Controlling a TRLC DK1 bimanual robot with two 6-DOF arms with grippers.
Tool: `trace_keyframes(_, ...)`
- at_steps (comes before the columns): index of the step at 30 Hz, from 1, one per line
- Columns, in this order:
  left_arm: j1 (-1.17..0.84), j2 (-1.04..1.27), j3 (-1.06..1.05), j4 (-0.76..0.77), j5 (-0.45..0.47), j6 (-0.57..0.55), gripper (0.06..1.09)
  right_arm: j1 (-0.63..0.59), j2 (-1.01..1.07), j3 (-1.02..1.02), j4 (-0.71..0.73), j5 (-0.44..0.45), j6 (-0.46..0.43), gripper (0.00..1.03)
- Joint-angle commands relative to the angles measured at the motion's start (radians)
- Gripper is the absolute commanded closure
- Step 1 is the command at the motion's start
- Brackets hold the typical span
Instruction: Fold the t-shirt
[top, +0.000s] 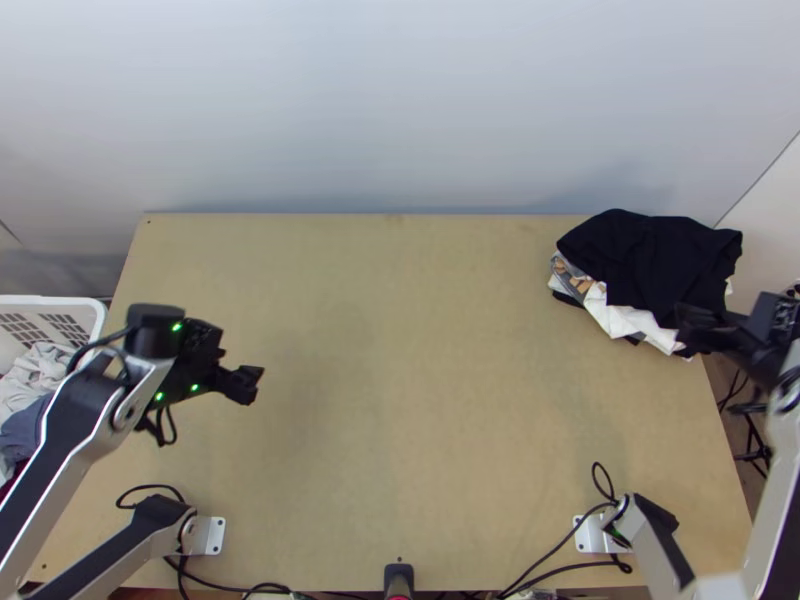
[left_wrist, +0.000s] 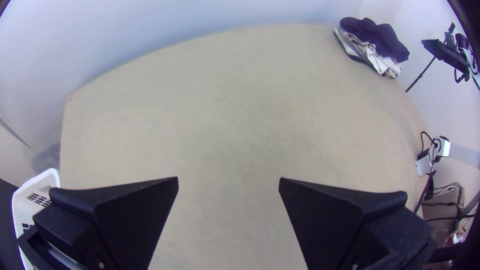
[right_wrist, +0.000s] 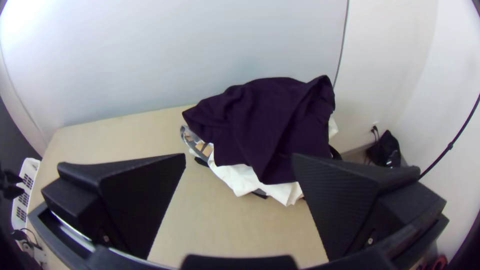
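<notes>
Black t-shirt (top: 650, 260) lies loosely draped on top of the clothes pile (top: 625, 318) at the far right corner of the table (top: 400, 350). The left gripper (top: 252, 385) is spread wide above the table's left side; the right gripper (top: 683, 330), also wide, hangs by the pile's near edge

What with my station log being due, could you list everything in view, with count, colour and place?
Clothing pile: one, black on top, white and grey below, table's far right corner
Loose clothes: several, mostly grey, in the basket
Laundry basket: one, white, beyond the table's left edge
Table: one, light wood, centre
Wall: white, behind the table
Cables: several, black, mostly near the arm bases
Mounting plates: two, white, near edge
Arms: two, silver and black, left and right
Left gripper: one, black, open, over the table's left part
Right gripper: one, black, open, by the pile
</notes>
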Motion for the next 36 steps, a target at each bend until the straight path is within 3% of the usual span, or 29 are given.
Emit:
trace_keyframes(1, 0.010, -0.199, -0.148, 0.150, -0.147, 0.014, 0.11, 0.220, -0.244, -0.258, 0.318, 0.240, 0.137, 0.04)
trace_keyframes(4, 0.014, -0.280, -0.251, 0.244, -0.162, 0.024, 0.11, 0.261, -0.339, -0.359, 0.396, 0.311, 0.138, 0.04)
trace_keyframes(13, 0.071, -0.467, -0.443, 0.410, -0.160, 0.077, 0.10, 0.313, -0.687, -0.593, 0.569, 0.332, 0.126, 0.04)
trace_keyframes(16, 0.143, -0.553, -0.504, 0.506, -0.122, 0.075, 0.10, 0.318, -0.950, -0.718, 0.694, 0.332, 0.023, 0.04)
trace_keyframes(17, 0.164, -0.578, -0.518, 0.545, -0.113, 0.075, 0.10, 0.313, -0.945, -0.729, 0.766, 0.337, 0.022, 0.04)
trace_keyframes(19, 0.212, -0.625, -0.564, 0.626, -0.078, 0.069, 0.10, 0.283, -0.939, -0.729, 0.737, 0.398, 0.018, 0.04)
trace_keyframes(21, 0.241, -0.661, -0.598, 0.655, -0.027, 0.064, 0.10, 0.267, -0.939, -0.744, 0.721, 0.395, 0.020, 0.04)
trace_keyframes(25, 0.250, -0.760, -0.710, 0.747, -0.022, 0.029, 0.10, 0.287, -0.941, -0.813, 0.752, 0.397, 0.048, 0.04)
trace_keyframes(29, 0.244, -0.928, -0.776, 0.749, -0.015, -0.011, 0.10, 0.310, -0.941, -0.892, 0.792, 0.394, 0.054, 0.04)
trace_keyframes(36, 0.261, -0.937, -0.837, 0.773, -0.015, 0.005, 0.10, 0.407, -0.941, -0.967, 0.751, 0.394, 0.049, 0.04)
